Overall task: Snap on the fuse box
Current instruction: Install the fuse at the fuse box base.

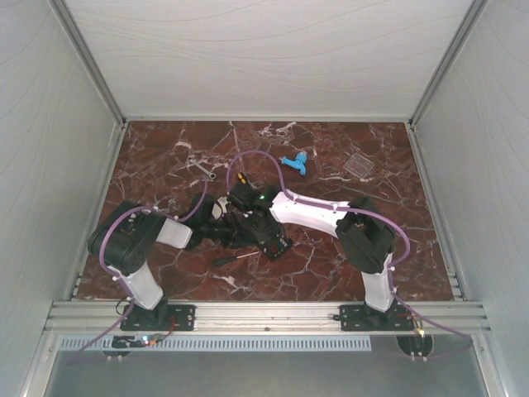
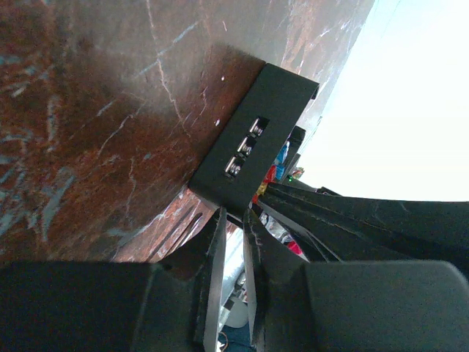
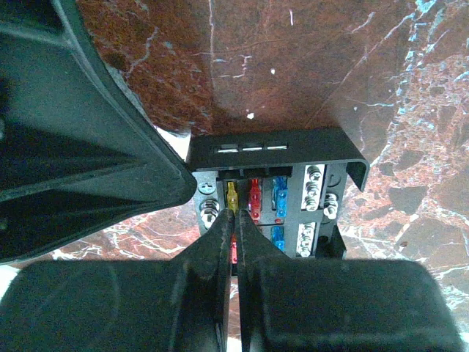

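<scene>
Tightly together, fingers of right gripper (image 3: 234,217), tips at yellow and red fuses (image 3: 242,195) inside small square black plastic fuse box (image 3: 322,158). Narrowly parted, left gripper (image 2: 233,214), pinching that box's edge. Lies flat on red marble table (image 3: 330,59), open face up, skewed diagonally, near centre between both arms. Sits well apart from clear square plastic cover (image 1: 359,164), far right.

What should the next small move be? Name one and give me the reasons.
Probably lift the right gripper clear of the fuse box and open it toward the clear cover. The box is uncovered, its coloured fuses showing. The right gripper is shut on nothing, and the cover lies apart, far to the right. The left gripper seems to pinch the box's edge.
</scene>
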`<act>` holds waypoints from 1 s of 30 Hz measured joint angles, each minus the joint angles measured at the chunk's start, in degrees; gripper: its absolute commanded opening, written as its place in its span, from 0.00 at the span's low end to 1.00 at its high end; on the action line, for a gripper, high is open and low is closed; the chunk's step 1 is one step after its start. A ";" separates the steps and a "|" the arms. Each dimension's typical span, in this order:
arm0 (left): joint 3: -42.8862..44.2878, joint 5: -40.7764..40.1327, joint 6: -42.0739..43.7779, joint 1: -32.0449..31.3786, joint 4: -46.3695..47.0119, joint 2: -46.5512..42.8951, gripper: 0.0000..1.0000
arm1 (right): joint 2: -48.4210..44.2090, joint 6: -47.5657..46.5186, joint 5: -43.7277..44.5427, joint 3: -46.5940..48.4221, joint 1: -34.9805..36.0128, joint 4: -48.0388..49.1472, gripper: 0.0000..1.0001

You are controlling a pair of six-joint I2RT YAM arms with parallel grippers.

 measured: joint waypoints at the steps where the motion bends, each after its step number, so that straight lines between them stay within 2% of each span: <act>1: 0.00 0.00 0.00 0.00 0.00 0.00 0.14 | -0.04 -0.02 -0.09 -0.24 0.00 0.07 0.00; 7: 0.00 0.00 -0.02 -0.02 0.00 0.00 0.14 | -0.02 -0.13 -0.63 -1.55 -0.11 1.97 0.00; 14: 0.00 -0.02 -0.02 -0.02 0.00 0.00 0.14 | 1.77 -0.63 -1.14 0.70 -0.31 -0.17 0.00; 19: 0.00 -0.24 0.04 -0.04 -0.37 -0.26 0.14 | -1.44 -1.22 -1.38 -0.85 -0.24 1.84 0.00; 24: 0.00 -0.63 0.17 -0.28 -0.81 -0.63 0.15 | -3.19 -1.64 -2.03 -1.51 -0.20 2.45 0.06; 30: 0.00 -0.68 0.15 -0.35 -0.98 -0.70 0.15 | -6.71 -1.57 -1.64 -1.27 0.00 2.86 0.04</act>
